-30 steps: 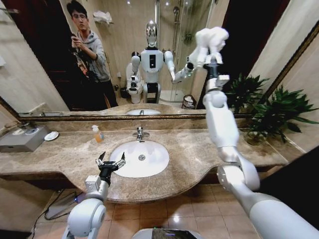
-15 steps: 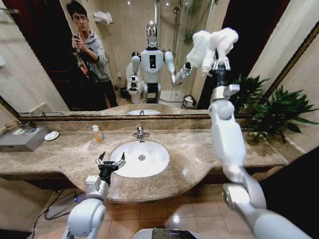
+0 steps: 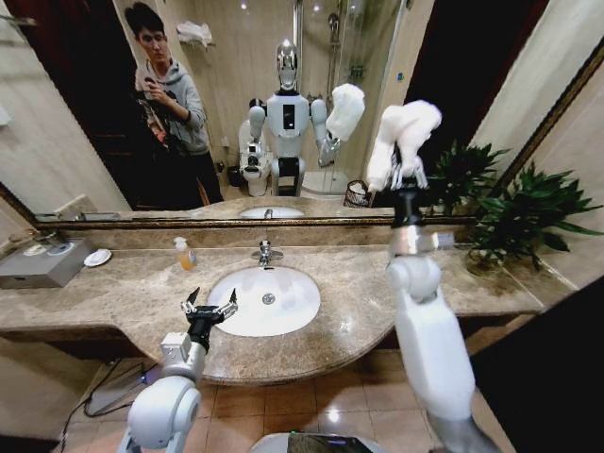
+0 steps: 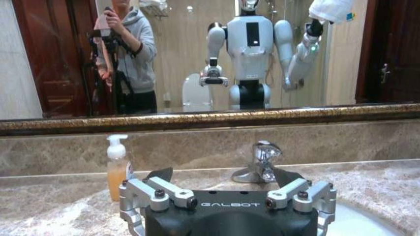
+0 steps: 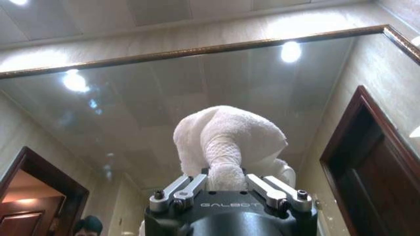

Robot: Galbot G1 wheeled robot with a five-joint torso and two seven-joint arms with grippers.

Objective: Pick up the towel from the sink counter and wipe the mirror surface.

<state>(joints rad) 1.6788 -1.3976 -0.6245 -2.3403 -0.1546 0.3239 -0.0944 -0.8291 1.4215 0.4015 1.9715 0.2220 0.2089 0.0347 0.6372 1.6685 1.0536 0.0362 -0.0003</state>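
My right gripper (image 3: 406,173) is raised upright and shut on the white towel (image 3: 401,137), holding it in front of the mirror (image 3: 236,113) above the right half of the sink counter (image 3: 359,302). The towel's reflection stands apart, a little to its left in the glass. In the right wrist view the towel (image 5: 229,142) bulges out of the gripper (image 5: 226,184) against the mirror (image 5: 131,93). My left gripper (image 3: 209,307) hangs open and empty over the counter's front edge, beside the basin (image 3: 274,302). In the left wrist view that gripper (image 4: 223,184) faces the tap (image 4: 262,160).
An orange soap bottle (image 3: 184,253) and the chrome tap (image 3: 265,252) stand behind the basin. A grey box (image 3: 45,262) and a small dish (image 3: 97,257) sit at the counter's far left. Green plants (image 3: 514,203) fill the right corner.
My right arm has brought the towel down the mirror, from near the picture's top to lower over the counter's right half. The towel's reflection now stands apart from it. The left arm has not moved.
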